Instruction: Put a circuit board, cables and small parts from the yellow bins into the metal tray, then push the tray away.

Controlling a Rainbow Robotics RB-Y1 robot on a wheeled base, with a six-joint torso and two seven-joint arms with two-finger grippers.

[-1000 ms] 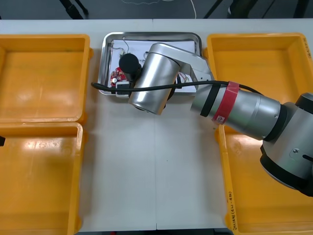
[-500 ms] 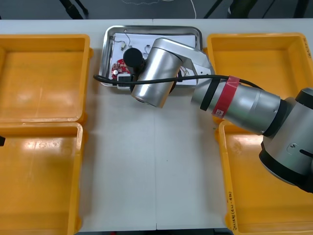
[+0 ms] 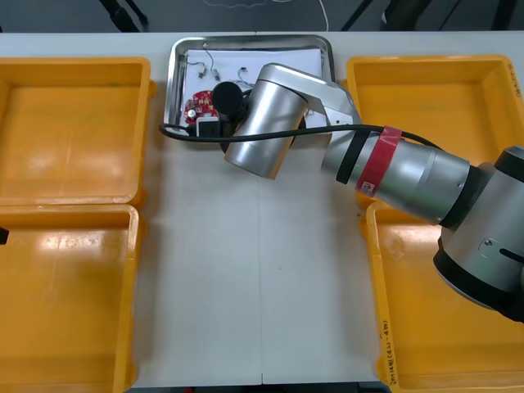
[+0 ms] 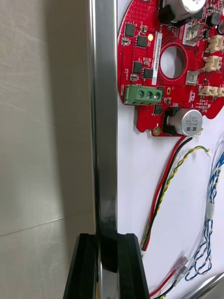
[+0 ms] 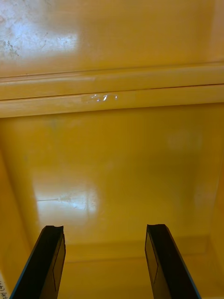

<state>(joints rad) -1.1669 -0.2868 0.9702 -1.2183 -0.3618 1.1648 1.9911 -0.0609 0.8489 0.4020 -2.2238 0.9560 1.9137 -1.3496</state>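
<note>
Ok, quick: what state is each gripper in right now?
Right gripper: shut on the rim of the metal tray.
Left gripper: open, holding nothing, above a yellow bin.

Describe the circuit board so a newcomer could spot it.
Between the yellow bins (left end effector open over one) sits the metal tray, its rim gripped by the right end effector. Just inside that rim lies the circuit board: the tray's one round red thing, beside thin cables.
</note>
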